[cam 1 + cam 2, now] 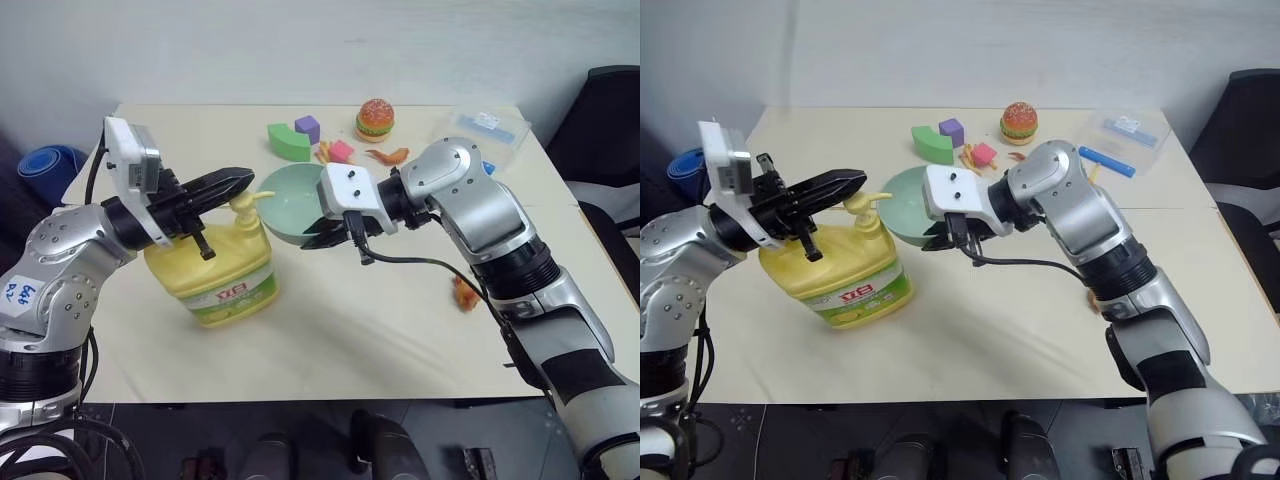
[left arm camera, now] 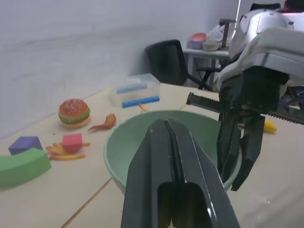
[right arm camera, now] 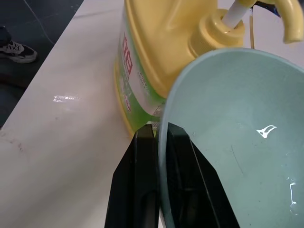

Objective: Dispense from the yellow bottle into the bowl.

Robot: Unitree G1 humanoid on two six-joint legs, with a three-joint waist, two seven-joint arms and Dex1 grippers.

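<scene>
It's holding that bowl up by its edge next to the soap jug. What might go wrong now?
1. The right gripper pinches the bowl only by its rim, tilted in the air, so it could slip or turn.
2. The left gripper, shut, sits above the pump of the yellow bottle; an off-centre push might tip the jug.
3. The spout looks close to the bowl's edge, so soap could land on the table.

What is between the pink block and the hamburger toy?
Bare table lies between the pink block and the hamburger, as the left eye view shows.
</scene>
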